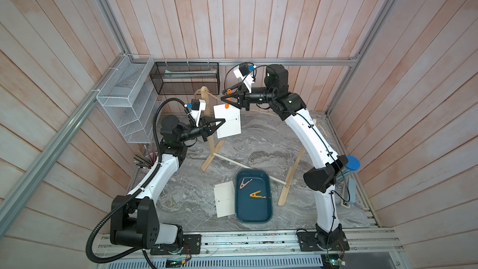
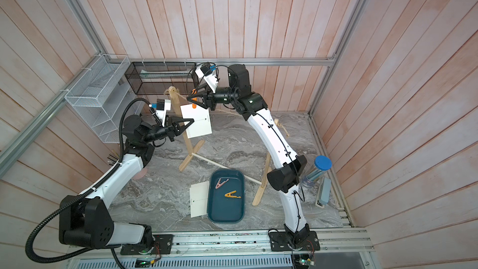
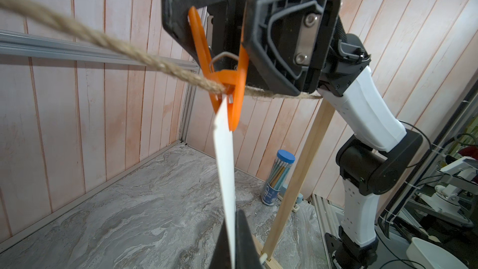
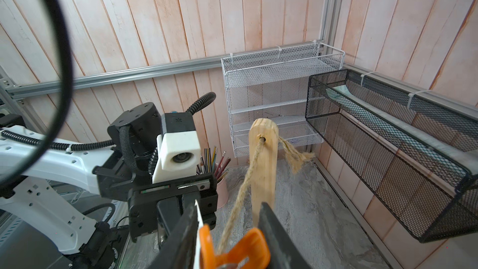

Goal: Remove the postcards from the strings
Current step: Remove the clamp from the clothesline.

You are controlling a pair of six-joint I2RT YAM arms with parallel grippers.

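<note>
One white postcard hangs from the jute strings, pinned by an orange clothespin. My left gripper is shut on the card's left edge. My right gripper reaches in from the right at twine height. Its fingers press on both handles of the orange clothespin. Two more postcards lie overlapped on the table beside a dark teal tray.
The tray holds a pink clothespin and a yellow one. Wooden posts carry the twine, joined by a white dowel. A white mesh shelf, a black mesh basket, a pencil cup and a blue-lidded tube line the edges.
</note>
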